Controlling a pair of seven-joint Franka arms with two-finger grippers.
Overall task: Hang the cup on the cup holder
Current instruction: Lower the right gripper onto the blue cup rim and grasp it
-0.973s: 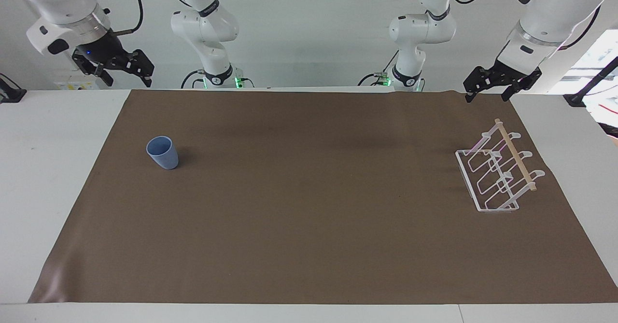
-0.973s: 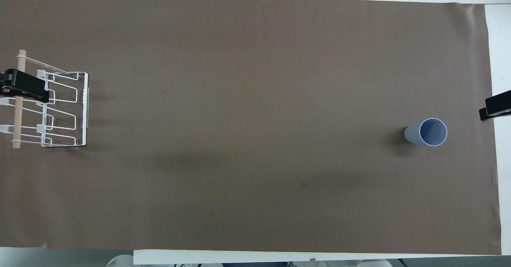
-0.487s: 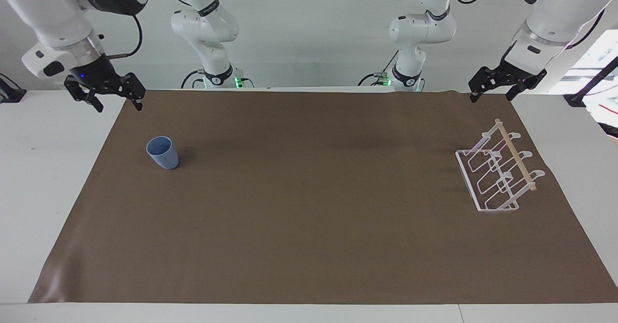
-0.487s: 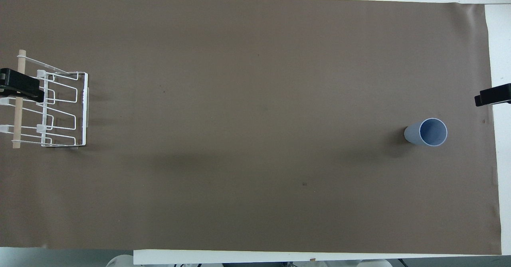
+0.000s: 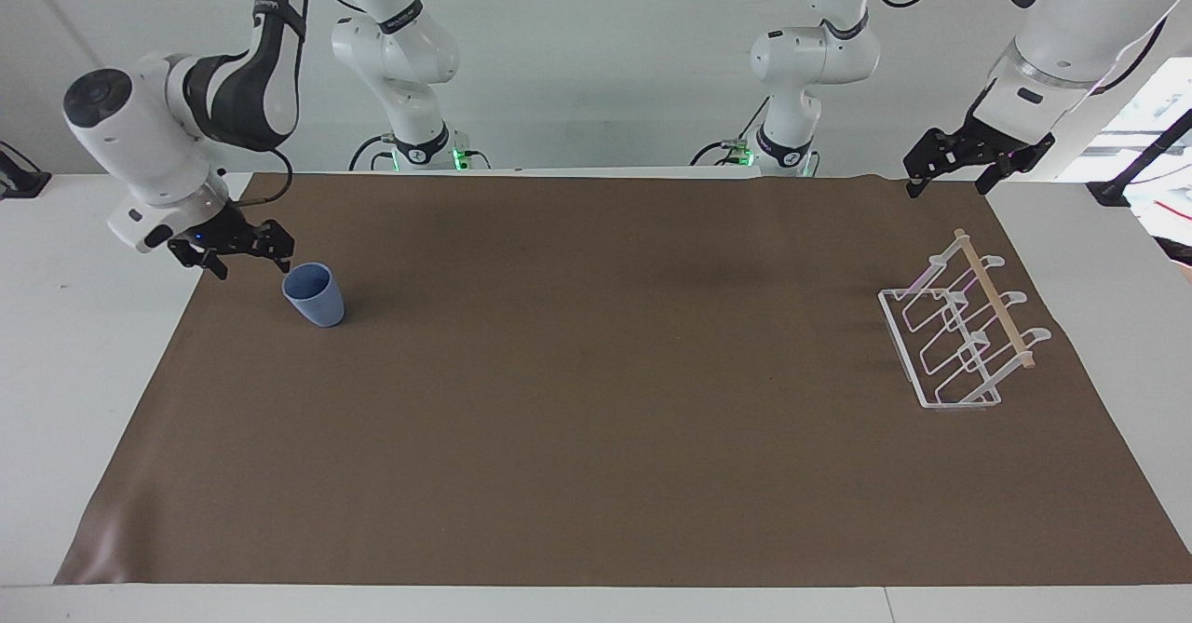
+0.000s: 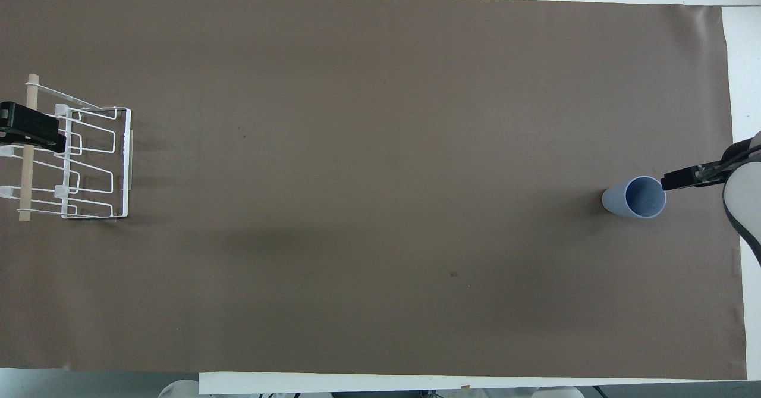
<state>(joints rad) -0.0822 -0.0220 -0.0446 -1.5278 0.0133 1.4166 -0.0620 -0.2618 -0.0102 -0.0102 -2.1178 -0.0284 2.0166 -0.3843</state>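
The right tool (image 5: 250,252) hangs low just beside the cup (image 5: 314,294) with fingers spread, probably lining up a grab. That cup stands upright near the right arm's end of the bench (image 5: 596,548). The cup holder (image 5: 959,332) sits at the left arm's end, prongs empty, left tool (image 5: 948,174) waiting above, fingers spread too.

**My Workspace, Plain and Pale**

My table (image 5: 56,344) is white, and most of its top is covered by a brown mat (image 5: 596,418) that lies flat, with a slight curl at one corner toward my right arm's end. Above the table's edge on my side rises a plain white wall (image 5: 605,64), evenly lit. At my left arm's end a bright window (image 5: 1141,120) lets in daylight. Soft shadows fall across the mat.
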